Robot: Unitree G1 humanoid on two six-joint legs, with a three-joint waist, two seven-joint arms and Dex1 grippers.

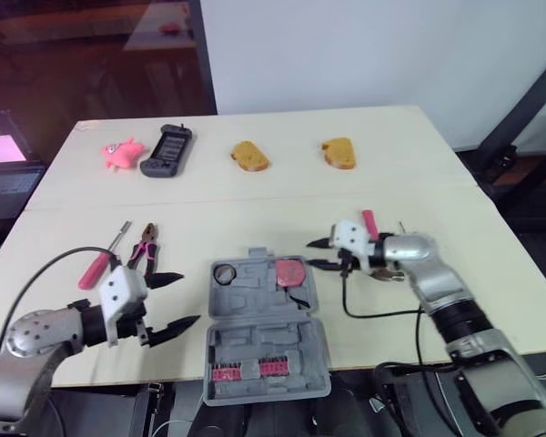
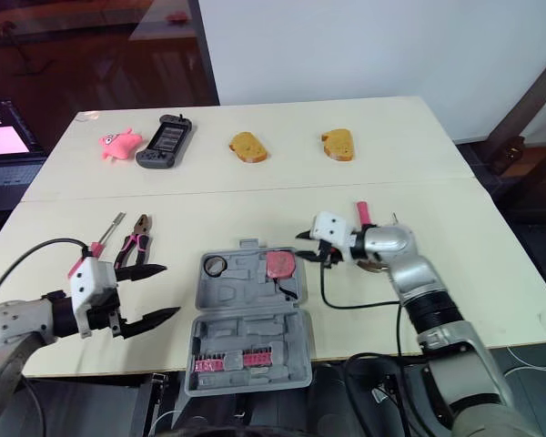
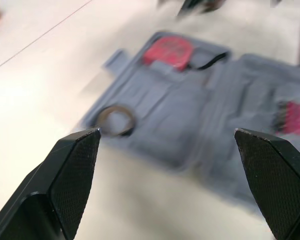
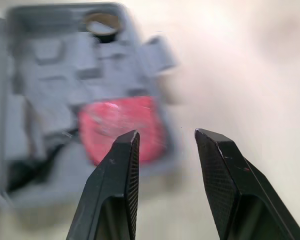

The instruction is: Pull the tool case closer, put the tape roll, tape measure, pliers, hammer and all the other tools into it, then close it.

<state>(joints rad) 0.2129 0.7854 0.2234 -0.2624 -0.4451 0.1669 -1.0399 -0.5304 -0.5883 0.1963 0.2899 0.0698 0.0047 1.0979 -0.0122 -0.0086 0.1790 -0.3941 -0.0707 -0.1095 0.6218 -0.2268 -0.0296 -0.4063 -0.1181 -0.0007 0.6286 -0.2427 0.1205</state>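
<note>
Left gripper (image 1: 190, 298) and right gripper (image 1: 309, 254), fingers apart, flank the tool case (image 1: 255, 305) (tape measure (image 1: 290, 271) inside); head view adds pliers (image 1: 146, 244).

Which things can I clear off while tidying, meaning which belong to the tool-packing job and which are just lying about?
Job: tool case; tape roll and tape measure, already inside; pliers; screwdriver; pink-handled tool behind the right gripper, probably the hammer.
Lying about: pink toy; black handheld device; two bread pieces.
</note>
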